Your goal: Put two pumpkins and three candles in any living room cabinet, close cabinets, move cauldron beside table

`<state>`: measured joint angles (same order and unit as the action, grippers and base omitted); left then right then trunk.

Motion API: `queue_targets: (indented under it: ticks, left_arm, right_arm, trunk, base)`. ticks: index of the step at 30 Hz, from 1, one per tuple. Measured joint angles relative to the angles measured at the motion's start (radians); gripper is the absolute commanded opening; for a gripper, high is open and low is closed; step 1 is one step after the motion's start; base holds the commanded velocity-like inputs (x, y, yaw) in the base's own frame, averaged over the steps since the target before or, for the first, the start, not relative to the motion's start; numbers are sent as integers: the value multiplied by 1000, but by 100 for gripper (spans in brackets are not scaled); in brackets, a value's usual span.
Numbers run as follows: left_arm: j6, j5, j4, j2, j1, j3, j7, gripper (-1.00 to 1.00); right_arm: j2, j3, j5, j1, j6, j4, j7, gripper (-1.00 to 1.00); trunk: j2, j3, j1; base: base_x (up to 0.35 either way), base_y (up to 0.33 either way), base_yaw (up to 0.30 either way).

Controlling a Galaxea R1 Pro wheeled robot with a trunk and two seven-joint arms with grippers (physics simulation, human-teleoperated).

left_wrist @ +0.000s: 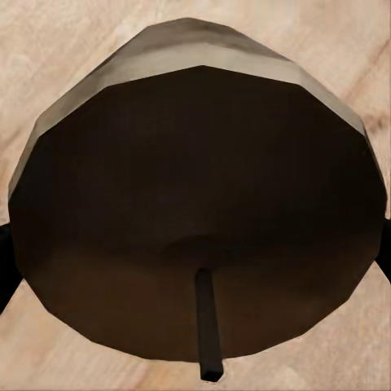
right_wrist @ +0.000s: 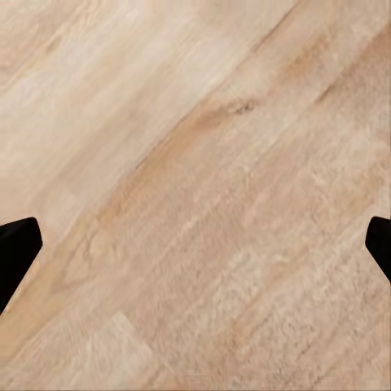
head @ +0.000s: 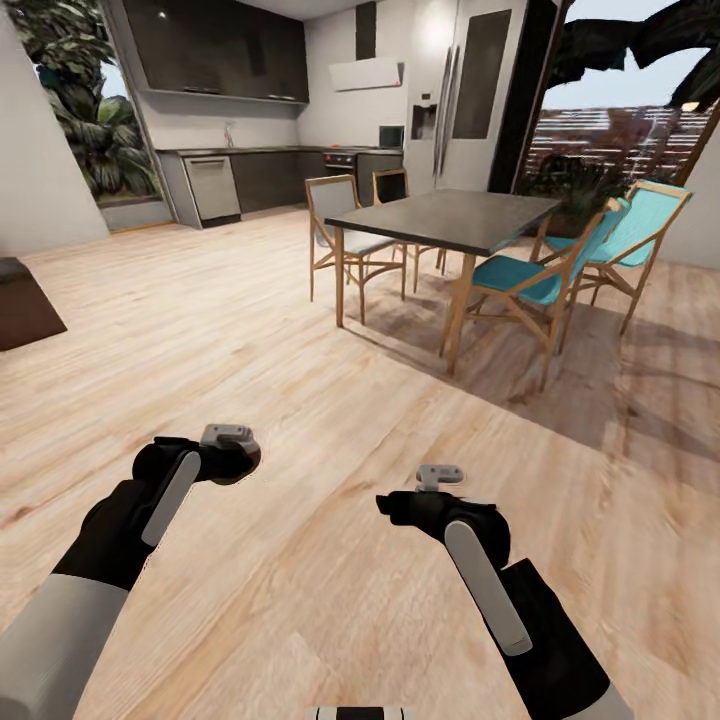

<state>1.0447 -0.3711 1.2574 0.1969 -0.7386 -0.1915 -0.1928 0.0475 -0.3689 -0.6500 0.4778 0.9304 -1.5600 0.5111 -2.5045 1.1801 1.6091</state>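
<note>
A tan-brown candle (left_wrist: pixel 195 187) with a dark wick sits between the dark fingers (left_wrist: pixel 5 265) of my left gripper (left_wrist: pixel 195 252), which is shut on it, seen close up in the left wrist view. In the head view the left gripper (head: pixel 243 458) hangs low over the wooden floor at the left. My right gripper (head: pixel 385 505) hovers over the floor near the middle. It is open, with only bare planks between its fingertips (right_wrist: pixel 16 244). The pumpkins and the cauldron are out of view.
A dark-topped dining table (head: pixel 450 215) with wooden chairs, two of them teal-seated (head: pixel 520 275), stands ahead on the right. The grey kitchen (head: pixel 240 170) and a fridge (head: pixel 470 90) line the back wall. A low dark brown piece of furniture (head: pixel 20 305) juts in at the left edge.
</note>
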Motion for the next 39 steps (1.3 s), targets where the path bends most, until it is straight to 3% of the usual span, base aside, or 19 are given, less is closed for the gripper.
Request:
queue_targets:
  ticks: [19, 39]
  left_arm:
    - [0, -1, -3, 0, 0, 2, 0, -100]
    - [0, -4, -3, 0, 0, 2, 0, -100]
  right_arm:
    - [0, 0, 0, 0, 0, 0, 0, 100]
    - [-1, 1, 1, 0, 0, -1, 0, 100]
  trunk:
    - [0, 8, 0]
    - [0, 10, 0]
  base:
    - [296, 195, 273]
    - [268, 226, 49]
